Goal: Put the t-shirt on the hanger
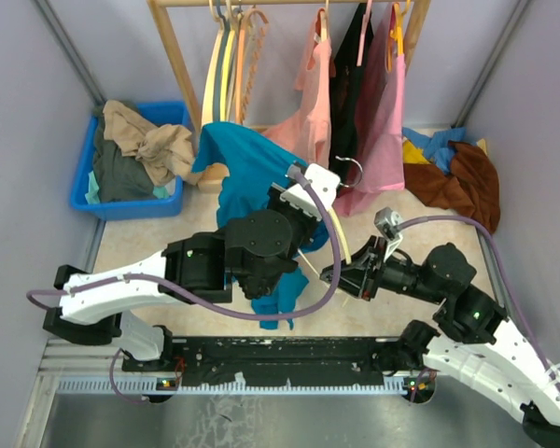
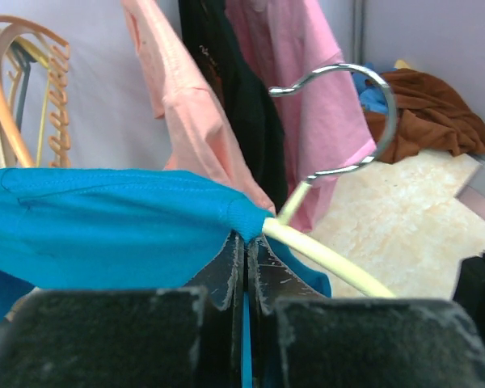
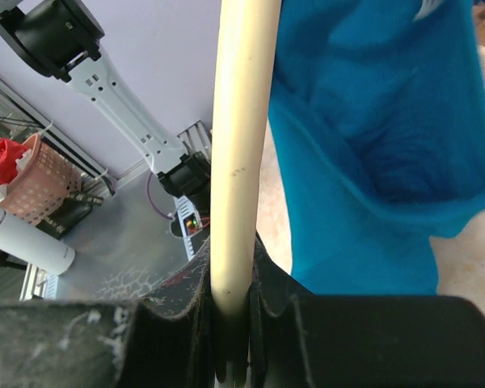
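The teal-blue t-shirt (image 1: 247, 163) hangs over the middle of the table, draped over one arm of the cream hanger (image 1: 340, 238). In the left wrist view the t-shirt (image 2: 105, 222) covers the hanger's left arm; its collar ends where the cream bar (image 2: 323, 255) comes out, below the metal hook (image 2: 380, 97). My left gripper (image 2: 246, 242) is shut on the t-shirt's collar edge. My right gripper (image 3: 230, 299) is shut on the hanger's bare arm (image 3: 238, 145), with teal cloth (image 3: 372, 121) hanging beside it. In the top view the right gripper (image 1: 341, 271) holds the hanger's lower end.
A wooden rack (image 1: 182, 65) at the back holds orange hangers (image 1: 229, 56), pink shirts (image 1: 383, 121) and a black garment (image 1: 350, 84). A blue bin (image 1: 84, 191) of clothes stands back left. Brown, yellow and light blue clothes (image 1: 462, 168) lie back right.
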Available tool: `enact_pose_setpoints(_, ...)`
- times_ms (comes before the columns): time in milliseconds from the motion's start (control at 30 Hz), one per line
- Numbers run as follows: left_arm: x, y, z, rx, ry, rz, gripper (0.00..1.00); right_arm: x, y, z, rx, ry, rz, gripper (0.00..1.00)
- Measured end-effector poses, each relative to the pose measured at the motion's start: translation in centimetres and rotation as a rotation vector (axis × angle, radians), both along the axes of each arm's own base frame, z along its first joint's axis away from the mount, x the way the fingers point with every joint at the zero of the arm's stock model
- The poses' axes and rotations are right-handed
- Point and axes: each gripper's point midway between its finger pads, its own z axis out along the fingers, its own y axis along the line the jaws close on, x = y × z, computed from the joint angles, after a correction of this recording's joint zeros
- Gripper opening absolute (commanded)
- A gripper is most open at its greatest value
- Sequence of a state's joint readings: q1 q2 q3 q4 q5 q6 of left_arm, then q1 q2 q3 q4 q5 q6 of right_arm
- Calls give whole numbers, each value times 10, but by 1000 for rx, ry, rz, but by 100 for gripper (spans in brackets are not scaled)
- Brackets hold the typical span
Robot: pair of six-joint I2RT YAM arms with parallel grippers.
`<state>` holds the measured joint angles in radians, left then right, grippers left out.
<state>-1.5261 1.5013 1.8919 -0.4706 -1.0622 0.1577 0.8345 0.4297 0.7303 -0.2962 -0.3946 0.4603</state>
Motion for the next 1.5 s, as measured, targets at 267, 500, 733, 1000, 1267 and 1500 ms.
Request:
enact_pose_setpoints(267,-25,-18,0,12,22,-85,0,5,6,5,-4,-21,5,0)
enact_pose_setpoints(500,-38,-25,-16,16,95,-150,17,5,7,12,9,-47,10,0)
enact_pose_setpoints(733,-43,-14,-25,21,147,-167,42,-4,3,17,43,-69,40,0)
enact_pose_setpoints(1000,-59,9,10,-104,181,-309,47,-14,2,9,54,-68,84,0)
enact_pose_setpoints(1267,-69,19,45,-208,171,-398,52,-13,8,0,28,-43,105,0)
enact_pose_setpoints(1500,-57,20,38,-155,148,-305,59,-5,23,-20,-41,26,132,0)
